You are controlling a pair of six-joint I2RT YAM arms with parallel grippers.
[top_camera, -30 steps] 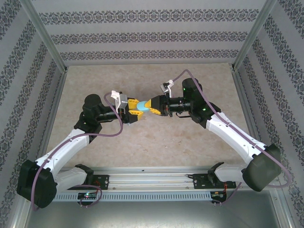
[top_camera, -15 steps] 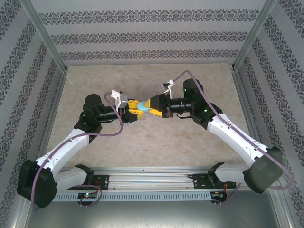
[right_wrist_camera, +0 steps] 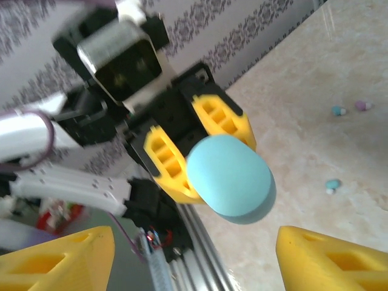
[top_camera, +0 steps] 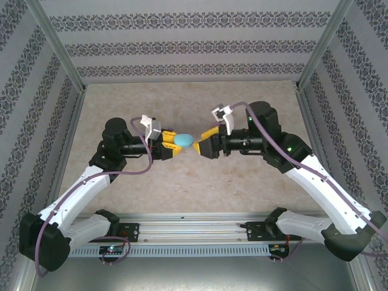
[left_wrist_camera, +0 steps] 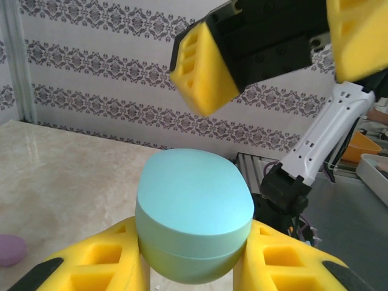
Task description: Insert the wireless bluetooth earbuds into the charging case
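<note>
Two grippers meet nose to nose above the middle of the table (top_camera: 254, 182). The left gripper (top_camera: 174, 143) is closed on a light blue charging case (top_camera: 184, 140). Its yellow fingers (left_wrist_camera: 97, 264) press the two long sides of the oval shell, seen from the left wrist (left_wrist_camera: 193, 206). The case lid is shut and its rounded end sticks out past the fingertips toward the other arm.

The right gripper (top_camera: 204, 143) has its jaws spread wide and holds nothing. One finger (top_camera: 210, 131) is above the line of the case and the other below it. From the top camera the fingertips sit just beside the case's free end. Whether they touch cannot be told there. The right wrist camera shows its own yellow pads (right_wrist_camera: 60, 260) far apart at the bottom corners, with the case (right_wrist_camera: 230, 176) between and ahead of them, clear of both.

Three tiny earbuds lie loose on the tabletop (right_wrist_camera: 291, 121), well apart from the case. A light blue earbud (right_wrist_camera: 331, 184) is nearest. A second bluish bud (right_wrist_camera: 337, 111) and a pink-purple earbud (right_wrist_camera: 362, 105) sit close together farther off.

A rounded purple object (left_wrist_camera: 11, 250) rests on the table at the lower left of the left wrist view; it is too cut off to name.

Bare marbled surface lies all around the grippers. The patterned walls (top_camera: 194, 48) and the rail (top_camera: 194, 227) at the near edge are well away.
</note>
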